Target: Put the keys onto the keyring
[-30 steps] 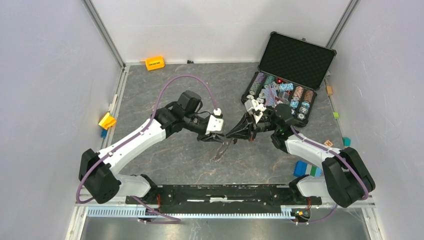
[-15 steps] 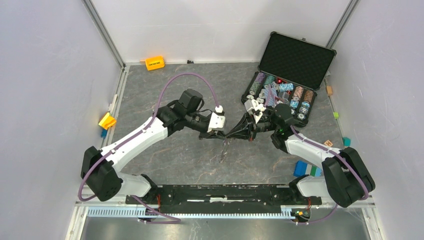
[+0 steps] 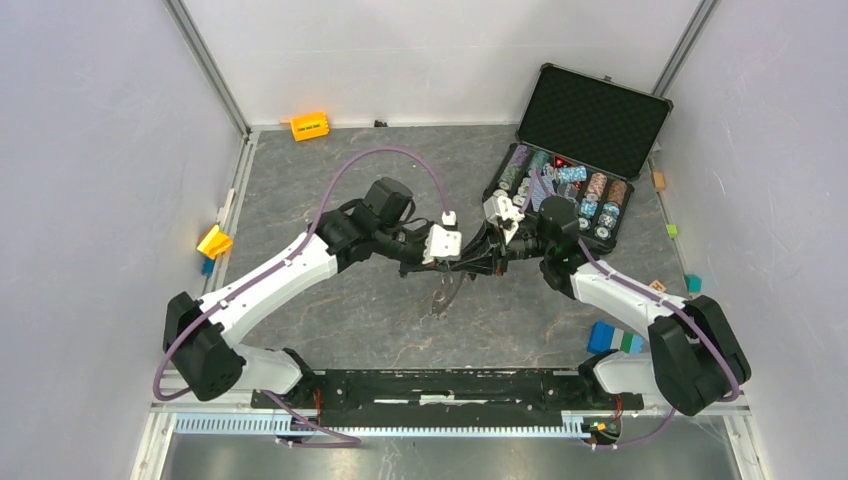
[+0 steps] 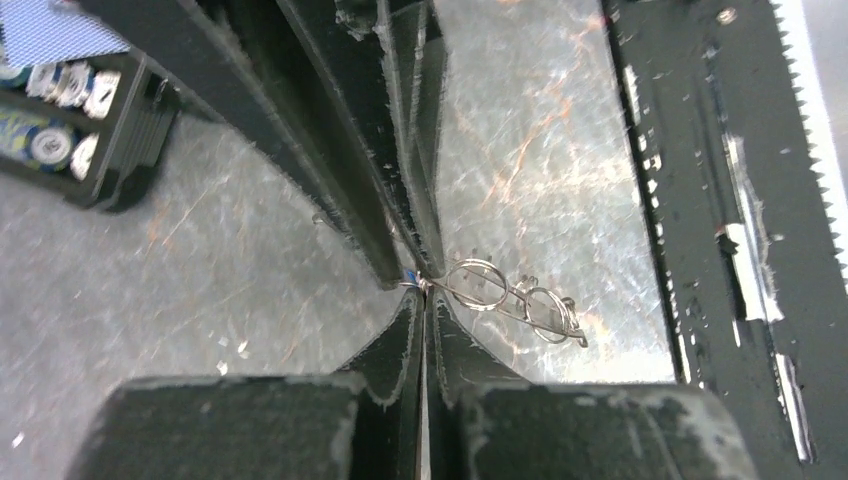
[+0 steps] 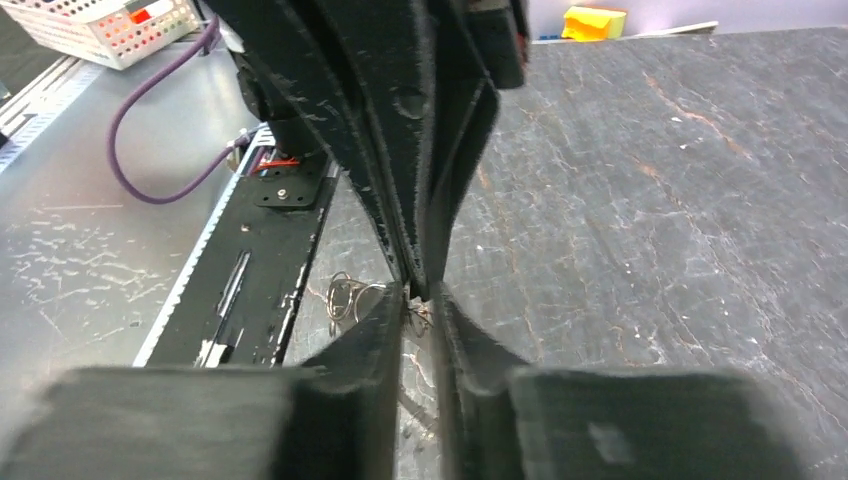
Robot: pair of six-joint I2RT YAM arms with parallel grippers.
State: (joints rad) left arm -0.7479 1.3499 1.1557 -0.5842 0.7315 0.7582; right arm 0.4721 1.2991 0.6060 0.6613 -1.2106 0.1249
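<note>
Both grippers meet tip to tip above the middle of the table. My left gripper [image 3: 458, 264] [image 4: 425, 292] is shut, its fingertips pinched on the end of the keyring [image 4: 482, 286], a string of thin linked wire rings. The keyring [image 3: 441, 296] hangs below the tips over the table. A tiny blue-headed key [image 4: 411, 278] shows right at the pinch point, against the tip of my right gripper. My right gripper [image 3: 472, 264] [image 5: 420, 298] faces the left one with a narrow gap between its fingers, and the table shows through that gap. The keyring [image 5: 348, 296] dangles just left of its fingertips.
An open black case [image 3: 560, 190] of poker chips stands at the back right, close behind the right arm. Small blocks lie at the edges: orange [image 3: 309, 126], yellow [image 3: 213, 241], blue-green [image 3: 612, 338]. A black rail [image 3: 450, 385] runs along the near edge.
My left gripper, already at the right gripper's tips, has shut on the keyring's end. The right jaws have parted slightly. The ring now hangs under both tips.
</note>
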